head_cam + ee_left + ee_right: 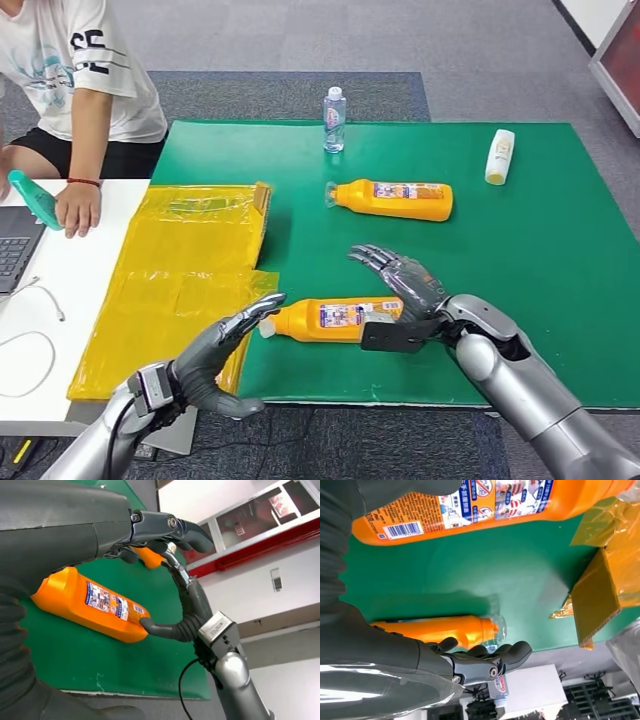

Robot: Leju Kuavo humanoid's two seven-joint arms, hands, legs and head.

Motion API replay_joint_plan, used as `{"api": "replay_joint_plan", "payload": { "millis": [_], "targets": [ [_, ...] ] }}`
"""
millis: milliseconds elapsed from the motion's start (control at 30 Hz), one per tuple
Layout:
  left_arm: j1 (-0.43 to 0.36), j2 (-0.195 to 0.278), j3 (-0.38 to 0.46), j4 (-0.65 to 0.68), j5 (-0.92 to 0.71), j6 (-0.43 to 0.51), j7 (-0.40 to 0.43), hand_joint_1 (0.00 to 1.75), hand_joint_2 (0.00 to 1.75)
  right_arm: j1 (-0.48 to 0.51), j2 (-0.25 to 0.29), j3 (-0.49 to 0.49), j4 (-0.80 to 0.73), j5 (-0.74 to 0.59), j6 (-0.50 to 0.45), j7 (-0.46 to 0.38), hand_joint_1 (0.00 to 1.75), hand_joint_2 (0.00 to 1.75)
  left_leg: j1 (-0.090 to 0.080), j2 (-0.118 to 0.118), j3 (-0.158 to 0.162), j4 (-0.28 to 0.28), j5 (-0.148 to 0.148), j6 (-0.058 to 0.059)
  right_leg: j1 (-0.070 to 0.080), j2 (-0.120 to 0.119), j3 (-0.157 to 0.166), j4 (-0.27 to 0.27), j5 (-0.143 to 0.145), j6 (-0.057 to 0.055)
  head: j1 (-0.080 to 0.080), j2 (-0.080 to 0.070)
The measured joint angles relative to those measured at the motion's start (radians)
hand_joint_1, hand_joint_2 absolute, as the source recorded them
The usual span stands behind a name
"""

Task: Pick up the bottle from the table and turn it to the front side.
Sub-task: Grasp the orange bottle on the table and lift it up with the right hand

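Orange bottle [332, 319] lying on green mat [528, 260], left hand [219, 350] and right hand [400, 285] spread, holding nothing

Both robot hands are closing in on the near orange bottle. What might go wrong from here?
1. The near orange bottle lies on its side; the right robot hand, open at its base end, may push or roll it rather than grip it.
2. The left robot hand hovers open by the cap, close to the yellow plastic sheet, and might snag it.
3. The far orange bottle lies beyond and could be knocked during the turn.
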Motion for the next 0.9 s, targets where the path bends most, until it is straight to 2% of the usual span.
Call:
{"api": "replay_joint_plan", "payload": {
  "millis": [133,300,467,900],
  "targets": [
    [-0.006,0.014,-0.012,-0.003,-0.022,0.041,0.000,0.00,1.75,-0.008,-0.002,0.020,0.025,-0.010,0.003,0.005,0.00,1.75,0.000,0.000,0.000,0.000,0.000,0.000,0.000,0.000,0.000,0.000,0.000,0.000,0.000,0.000],
    [-0.013,0.021,-0.019,0.016,-0.153,0.187,0.006,0.00,1.75,-0.007,-0.017,0.038,0.049,-0.020,0.001,0.021,0.00,1.75,0.000,0.000,0.000,0.000,0.000,0.000,0.000,0.000,0.000,0.000,0.000,0.000,0.000,0.000],
    [-0.013,0.016,-0.016,0.033,-0.284,0.302,0.066,0.00,1.75,0.005,-0.038,0.045,0.071,-0.023,-0.004,0.034,0.00,1.75,0.000,0.000,0.000,0.000,0.000,0.000,0.000,0.000,0.000,0.000,0.000,0.000,0.000,0.000],
    [-0.025,-0.006,-0.017,0.047,-0.316,0.324,0.089,0.00,1.75,0.010,-0.049,0.050,0.117,-0.025,-0.004,0.039,0.00,1.75,0.000,0.000,0.000,0.000,0.000,0.000,0.000,0.000,0.000,0.000,0.000,0.000,0.000,0.000]
  ]
}}
